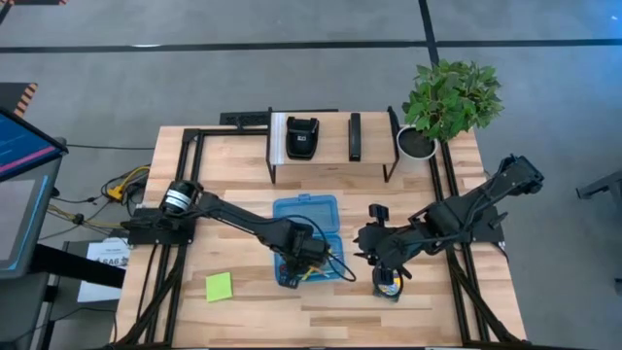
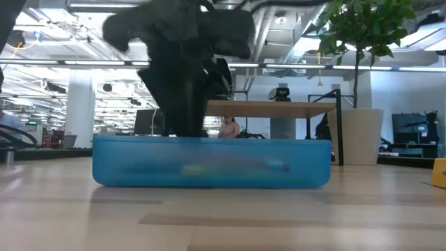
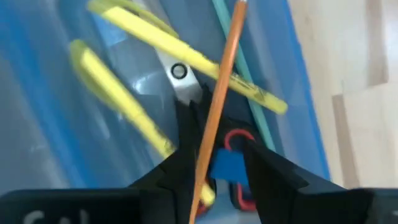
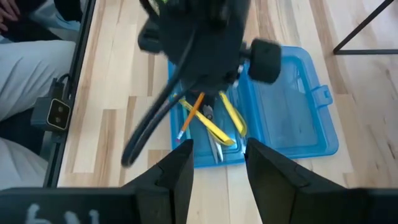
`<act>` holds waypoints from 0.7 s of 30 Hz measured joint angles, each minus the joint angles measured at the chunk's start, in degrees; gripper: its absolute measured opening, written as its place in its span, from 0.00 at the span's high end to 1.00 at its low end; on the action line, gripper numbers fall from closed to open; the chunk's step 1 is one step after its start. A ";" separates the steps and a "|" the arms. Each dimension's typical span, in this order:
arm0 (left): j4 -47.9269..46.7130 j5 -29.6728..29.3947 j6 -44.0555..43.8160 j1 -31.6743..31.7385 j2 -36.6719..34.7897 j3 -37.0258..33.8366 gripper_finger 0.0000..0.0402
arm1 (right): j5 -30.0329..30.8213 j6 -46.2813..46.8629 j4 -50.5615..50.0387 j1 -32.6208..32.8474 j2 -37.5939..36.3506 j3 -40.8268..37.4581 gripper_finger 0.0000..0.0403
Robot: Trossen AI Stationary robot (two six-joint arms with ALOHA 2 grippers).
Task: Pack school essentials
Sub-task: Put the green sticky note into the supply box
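Note:
The translucent blue case point(image 1: 306, 228) lies open at the table's middle. In its near half point(image 3: 112, 149) lie yellow highlighters point(image 3: 118, 93), a teal pencil point(image 3: 249, 87), the red-handled scissors point(image 3: 239, 140) and a blue eraser point(image 3: 225, 167). My left gripper point(image 1: 307, 256) points down into this half, open, with an orange pencil point(image 3: 217, 106) slanting up between its fingers. My right gripper point(image 4: 214, 165) hovers open to the right of the case, on nothing. The yellow-green crayon box point(image 1: 389, 285) stands on the table close to it. The green sticky-note pad point(image 1: 219, 286) lies flat near the near-left corner. My left gripper comes from above, pointing down into the case. The orange pencil's upper part point(image 3: 202, 174) leans against the inner side of one finger point(image 3: 186, 149); the other finger point(image 3: 264, 168) stands apart from it. The pencil is tilted, its lower end down among the things in the case.
A dark metal rack point(image 1: 330, 146) with black devices point(image 1: 302, 136) stands at the far edge, with a potted plant point(image 1: 442, 102) at the far right corner. Bare wood lies between the sticky-note pad and the case. Black frame rails point(image 1: 185, 194) run along both table sides.

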 joint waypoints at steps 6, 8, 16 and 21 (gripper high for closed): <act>-2.34 -5.78 -3.41 -3.77 -6.47 -1.34 0.67 | 0.03 0.00 1.34 0.75 -0.02 -1.37 0.59; -0.62 -8.50 -4.48 -5.82 -9.88 -4.01 0.68 | 0.04 0.01 2.23 1.01 0.00 -2.84 0.59; 9.92 -16.07 -19.87 -16.14 -24.46 -21.98 0.71 | 0.02 1.69 6.34 1.95 0.07 -8.36 0.59; 14.96 -19.84 -32.71 -22.92 -30.51 -32.98 0.71 | -0.02 1.63 7.97 1.29 0.04 -8.52 0.59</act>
